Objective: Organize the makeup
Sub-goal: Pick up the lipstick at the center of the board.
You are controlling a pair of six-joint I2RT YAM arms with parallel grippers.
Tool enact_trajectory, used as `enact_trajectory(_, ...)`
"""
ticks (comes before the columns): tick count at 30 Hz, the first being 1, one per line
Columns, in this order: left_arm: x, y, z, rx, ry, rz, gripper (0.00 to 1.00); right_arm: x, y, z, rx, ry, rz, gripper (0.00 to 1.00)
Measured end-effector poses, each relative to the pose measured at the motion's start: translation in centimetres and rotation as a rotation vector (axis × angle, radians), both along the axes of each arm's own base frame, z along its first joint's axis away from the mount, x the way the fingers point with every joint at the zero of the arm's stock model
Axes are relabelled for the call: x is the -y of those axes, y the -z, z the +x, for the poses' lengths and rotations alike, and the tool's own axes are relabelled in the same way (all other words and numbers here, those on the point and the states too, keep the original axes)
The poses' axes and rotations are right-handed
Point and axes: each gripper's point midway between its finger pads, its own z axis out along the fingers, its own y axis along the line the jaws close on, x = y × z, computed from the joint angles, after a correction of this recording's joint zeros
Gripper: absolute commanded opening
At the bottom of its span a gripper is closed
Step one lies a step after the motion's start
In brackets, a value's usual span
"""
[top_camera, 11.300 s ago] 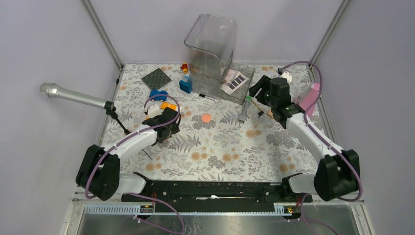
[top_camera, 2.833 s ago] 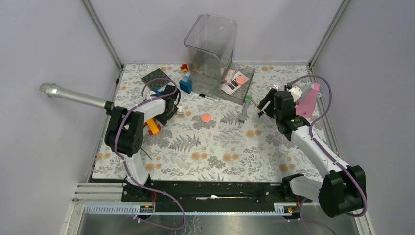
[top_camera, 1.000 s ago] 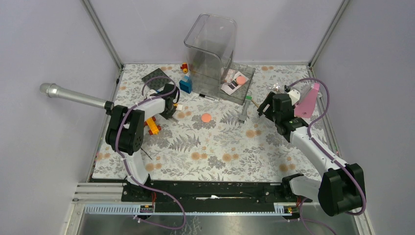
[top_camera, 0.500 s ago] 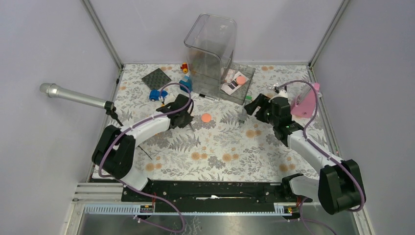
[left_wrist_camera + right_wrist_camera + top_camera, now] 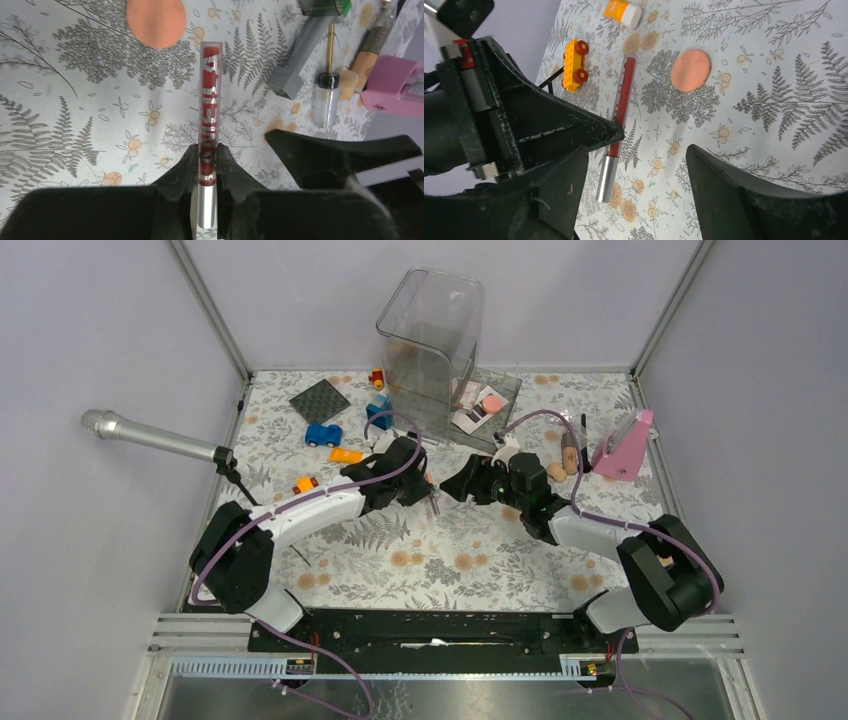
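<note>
Lip-gloss tube (image 5: 210, 85) clamped in left tool (image 5: 207, 151); right tool (image 5: 655, 142) agape beside it.

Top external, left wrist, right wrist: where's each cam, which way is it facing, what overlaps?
Top external: above and behind the bases, looking down on the floral table; both arms show whole, left gripper and right gripper close together mid-table.
Left wrist: looks along its own fingers down at the table; they clamp a red tube; a right-gripper finger shows at right.
Right wrist: looks down between its own open fingers; the left gripper fills the left side.
Shared: both wrist views show the red tube and a coral disc.
</note>
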Motion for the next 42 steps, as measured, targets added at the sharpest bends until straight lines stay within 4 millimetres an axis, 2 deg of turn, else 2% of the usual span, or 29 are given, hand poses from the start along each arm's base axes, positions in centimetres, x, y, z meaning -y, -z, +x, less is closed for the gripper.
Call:
enact_trajectory(3,0.8,-0.6,-0.2,0.005,0.016,-0.018,0.00,-0.5,0.5,-0.1,-0.011,-0.018,0.008,0.74)
enact_trajectory(7,1.0,-0.9,-0.1,0.010,0.020,-0.028,0.00,-1.4,0.6,-0.6,-0.008,-0.053,0.024,0.69)
enact_trajectory(10,1.0,-0.8,-0.1,0.008,0.020,-0.027,0.00,-1.8,1.4,-1.0,-0.028,-0.077,0.022,0.65)
enact_trajectory(13,1.3,-1.1,0.2,0.014,0.024,-0.035,0.00,-2.2,2.3,-1.4,-0.054,-0.097,0.012,0.65)
enact_trajectory(17,1.6,-1.5,0.3,0.021,0.030,-0.043,0.00,-2.5,2.5,-1.8,-0.063,-0.109,0.014,0.64)
enact_trajectory(21,1.8,-1.5,0.4,0.022,0.034,-0.048,0.00,-2.9,2.6,-1.7,-0.073,-0.114,0.026,0.52)
enact_trajectory(30,1.8,-1.3,0.4,0.022,0.038,-0.041,0.05,-4.1,2.0,-1.6,-0.088,-0.142,0.057,0.17)
enact_trajectory(33,1.8,-1.3,0.4,0.020,0.038,-0.039,0.17,-4.1,2.3,-1.6,-0.104,-0.137,0.055,0.11)
enact_trajectory(34,1.7,-1.3,0.4,0.019,0.038,-0.037,0.25,-4.1,2.4,-1.6,-0.107,-0.137,0.056,0.10)
enact_trajectory(36,1.7,-1.3,0.4,0.025,0.044,-0.032,0.47,-4.1,2.4,-1.6,-0.110,-0.134,0.057,0.09)
enact_trajectory(38,1.6,-1.2,0.4,0.030,0.052,-0.021,0.63,-3.9,2.6,-1.5,-0.118,-0.124,0.048,0.06)
enact_trajectory(42,0.6,-1.3,0.9,0.038,0.050,0.012,0.83,-2.8,3.9,-1.0,-0.161,-0.047,-0.025,0.07)
